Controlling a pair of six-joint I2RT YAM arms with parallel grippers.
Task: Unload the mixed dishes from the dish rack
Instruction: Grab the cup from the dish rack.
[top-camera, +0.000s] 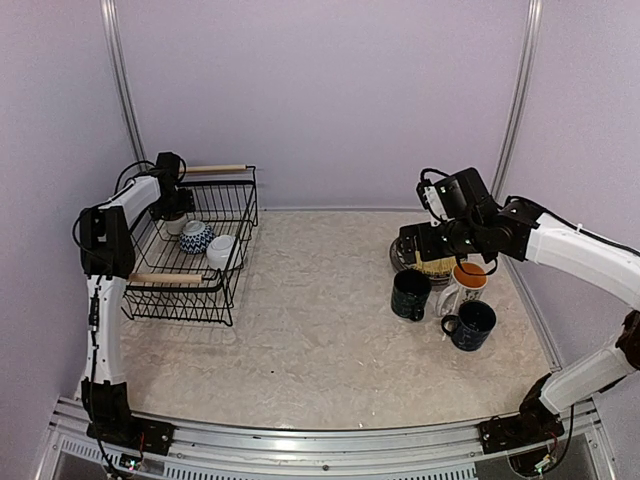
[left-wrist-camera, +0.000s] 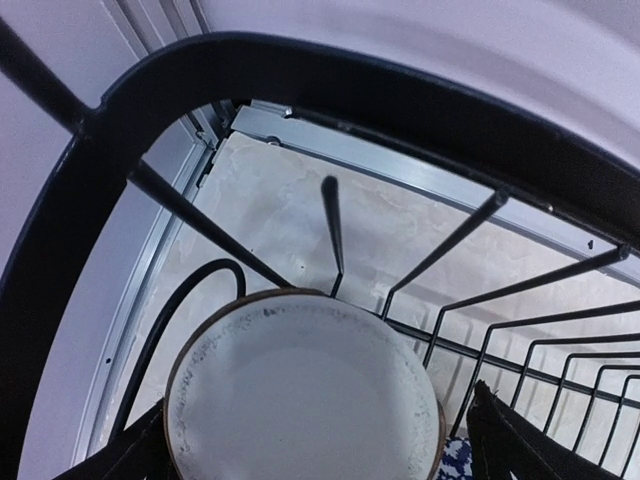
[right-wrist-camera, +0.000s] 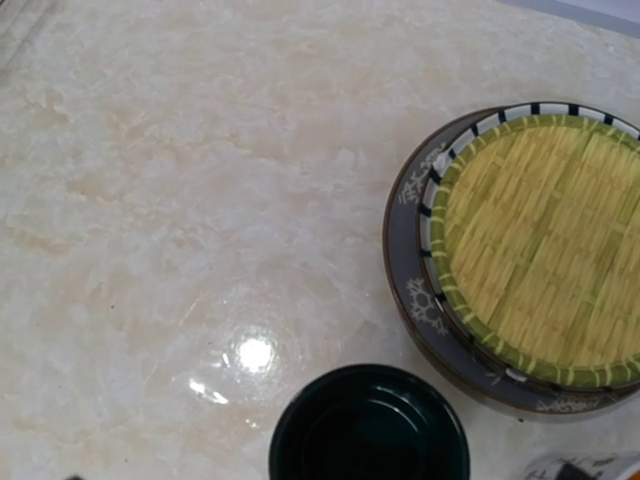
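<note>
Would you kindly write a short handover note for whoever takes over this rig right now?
Left pincer: open, down inside the dish rack, fingers either side of the small brown-rimmed cup, not closed on it.
Right pincer: open and empty, above the stacked plates.
Done: stacked plates, dark mug, orange-lined mug and dark blue mug stand on the table at right.
Left to do: the cup, blue patterned bowl and white bowl are in the rack.
</note>
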